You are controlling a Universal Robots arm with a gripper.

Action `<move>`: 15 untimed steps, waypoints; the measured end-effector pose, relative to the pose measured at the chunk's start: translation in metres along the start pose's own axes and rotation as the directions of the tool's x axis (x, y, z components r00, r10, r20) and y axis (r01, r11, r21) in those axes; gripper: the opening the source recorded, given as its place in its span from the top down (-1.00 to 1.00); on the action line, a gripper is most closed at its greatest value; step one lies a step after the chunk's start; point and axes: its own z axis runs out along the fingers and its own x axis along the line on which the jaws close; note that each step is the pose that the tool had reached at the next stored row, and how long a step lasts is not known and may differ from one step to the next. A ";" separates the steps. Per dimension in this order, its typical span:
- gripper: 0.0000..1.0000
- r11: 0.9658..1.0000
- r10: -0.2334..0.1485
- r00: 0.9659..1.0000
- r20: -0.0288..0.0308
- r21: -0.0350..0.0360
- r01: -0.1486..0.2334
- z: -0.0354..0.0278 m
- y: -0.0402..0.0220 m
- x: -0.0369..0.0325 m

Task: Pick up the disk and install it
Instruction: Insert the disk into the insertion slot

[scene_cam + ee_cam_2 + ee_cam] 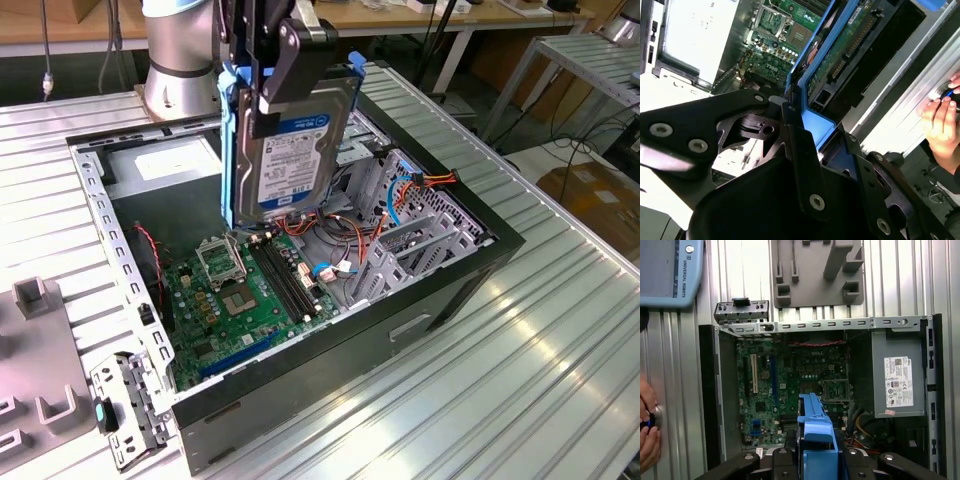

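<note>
Hanging upright over the open computer case point(420, 300), the disk point(295, 150) is clamped in the gripper point(283, 95), jaws closed on its blue rail. It hovers above the far end of the motherboard point(235, 300), apparently clear of it.

Bright, even light; glare streaks the ribbed metal table point(560, 350).

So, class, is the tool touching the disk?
Touching. In the exterior view the tool clamps the disk by its top edge, holding it upright above the open computer case.
</note>
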 end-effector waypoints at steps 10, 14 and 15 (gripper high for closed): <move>0.26 1.000 0.000 1.000 -0.005 0.000 0.000 0.0003 -0.0259 0.0137; 0.26 1.000 0.000 1.000 -0.005 0.000 0.000 0.0004 -0.0333 0.0136; 0.26 1.000 0.000 1.000 -0.005 0.000 0.000 0.0004 -0.0350 0.0137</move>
